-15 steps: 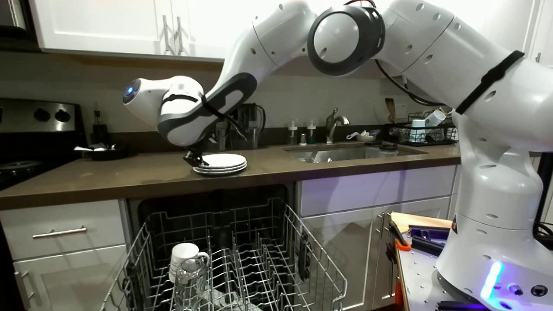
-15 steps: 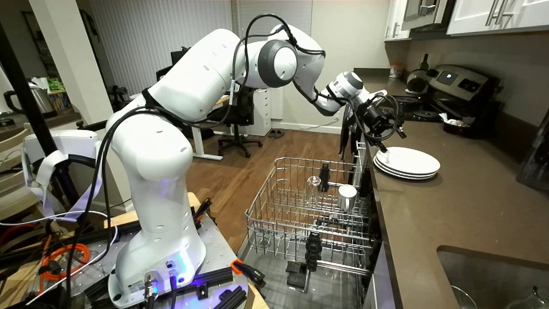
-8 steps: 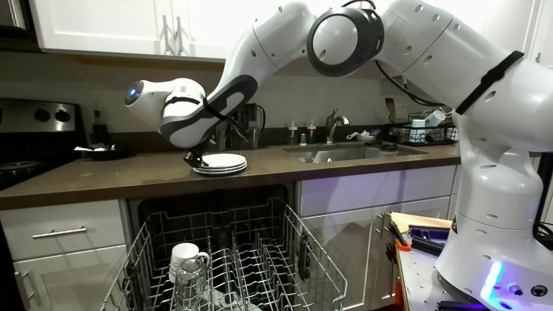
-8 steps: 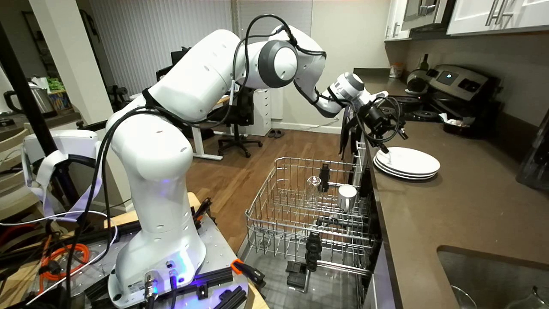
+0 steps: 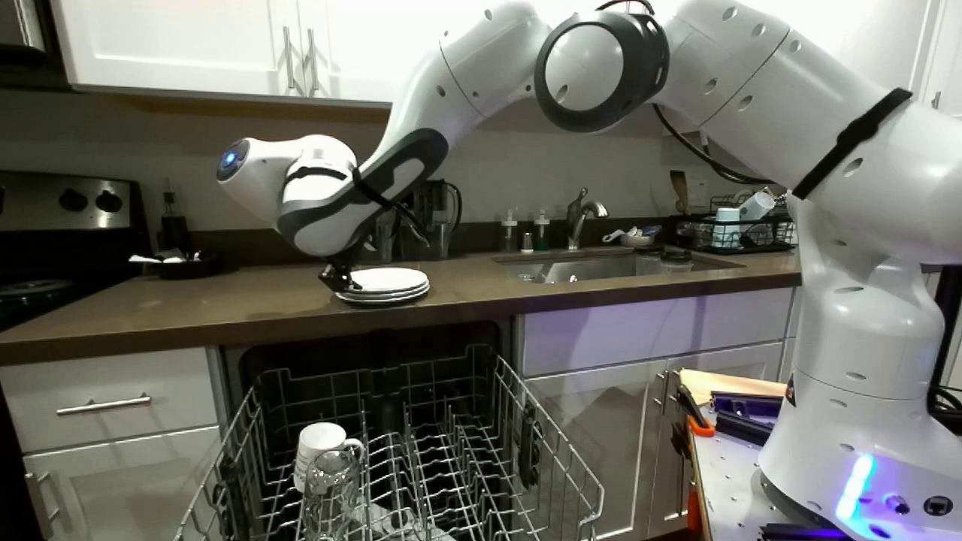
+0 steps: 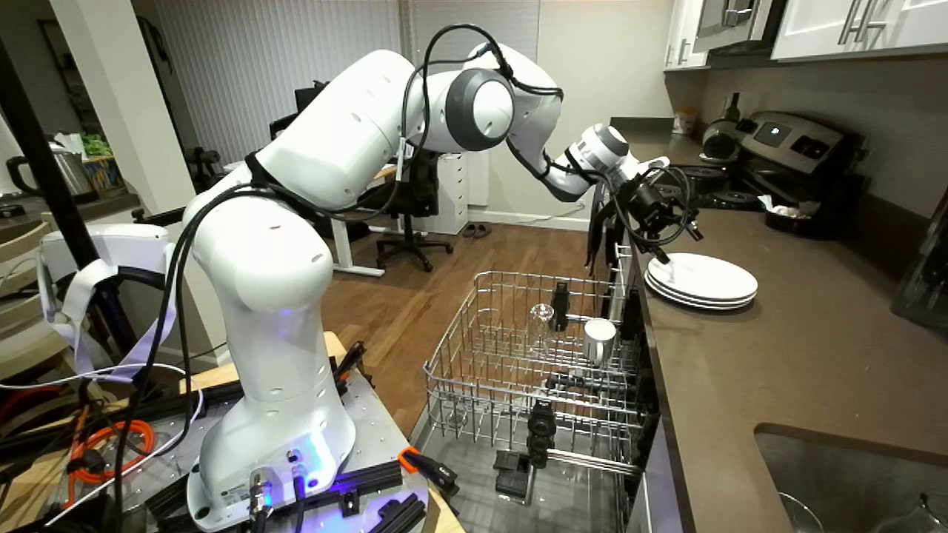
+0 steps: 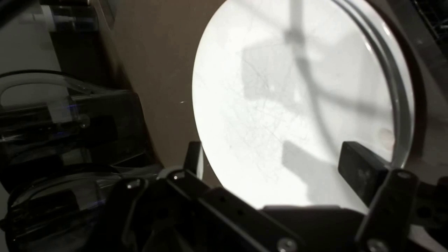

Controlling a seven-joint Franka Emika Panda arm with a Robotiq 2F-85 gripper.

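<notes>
A: Where to find the stack of plates [image 6: 703, 280]?

B: Up on the counter [image 5: 233, 300], lying flat. Look below the stack for the pulled-out dishwasher rack [image 5: 530, 447], already bearing a white mug [image 5: 316, 443] and a clear glass [image 5: 331, 492]. Look behind the stack for a pitcher [image 5: 436, 207].

A: And the gripper [image 7: 272, 154]? Holding anything?

B: Nothing, by the look of it. Spread wide right at the edge of the stack; in the wrist view, seen with one of the fingers [image 7: 358, 164] in front of the rim of the top plate [image 7: 280, 115] and the other just past the edge across from it, against the counter. Too close to tell touching from apart.

A: Which step, then?

B: Most likely lining up on the rim of the stack, short of any grip.

A: And calling for what next?

B: Presumably for a small shift or tilt to bring a single rim between the fingers, then a gentle squeeze, without dragging the plates lower in the stack. Worth care: probably smooth enough to slip.
</notes>
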